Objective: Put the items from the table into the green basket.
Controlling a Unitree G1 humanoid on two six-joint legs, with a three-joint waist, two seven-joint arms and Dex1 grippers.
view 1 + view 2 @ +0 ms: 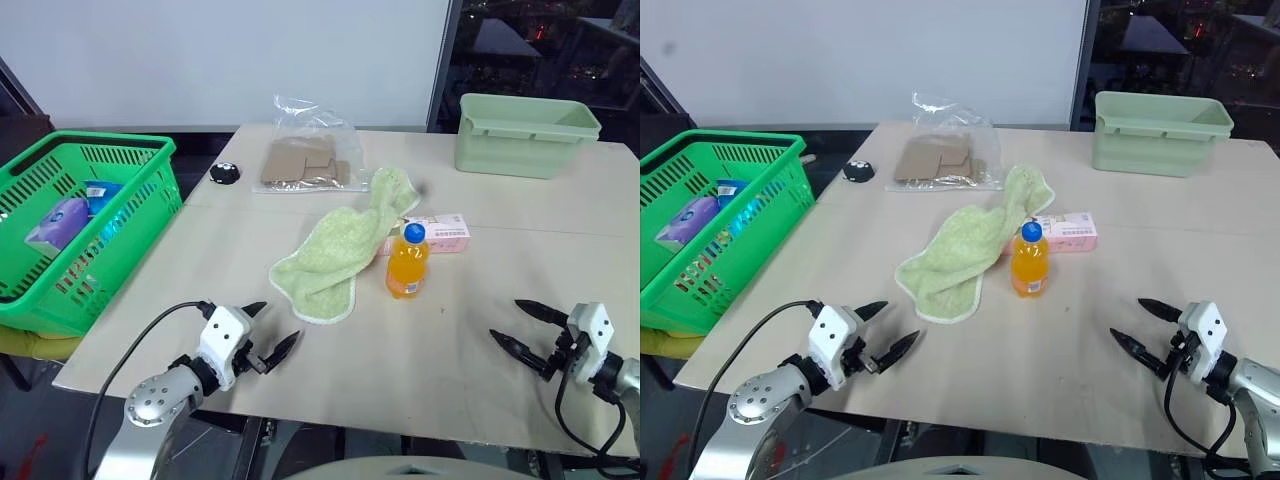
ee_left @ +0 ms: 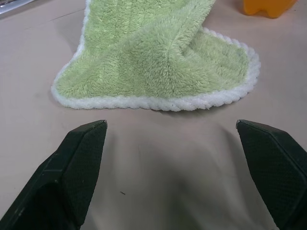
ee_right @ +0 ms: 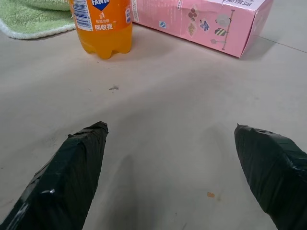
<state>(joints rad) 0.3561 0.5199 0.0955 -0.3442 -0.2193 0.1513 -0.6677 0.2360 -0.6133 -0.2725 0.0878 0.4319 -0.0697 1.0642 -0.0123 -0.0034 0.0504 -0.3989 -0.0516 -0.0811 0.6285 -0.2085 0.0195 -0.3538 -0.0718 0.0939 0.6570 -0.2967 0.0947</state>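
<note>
From my remote seat I look down on the table point(image 1: 480, 380), with both arms low at its near edge. My left gripper point(image 1: 273, 330) sits at about seven o'clock, fingers spread wide and holding nothing, aimed at the pale green towel point(image 1: 335, 250) that lies crumpled near the centre; in the left wrist view its white-trimmed edge point(image 2: 158, 103) lies just ahead of the open fingertips point(image 2: 81, 158), apart from them. My right gripper point(image 1: 520, 325) sits at about five o'clock, its fingers likewise released and empty, with bare tabletop between them.

The orange-drink bottle point(image 1: 407, 262), blue cap up, stands upright just right of centre, beside the towel's right edge. The pink carton point(image 1: 440, 235) lies flat just behind the bottle, one end tucked against the towel. At twelve o'clock lies a clear plastic bag of brown cardboard pieces point(image 1: 303, 160), and a small black round object point(image 1: 224, 173) sits at about eleven o'clock. A pale green tub point(image 1: 520, 135) stands at the far corner at two o'clock. The green basket point(image 1: 60, 290) stands off the table's left edge at nine o'clock, with a few blue and lilac packets point(image 1: 60, 222) inside.
</note>
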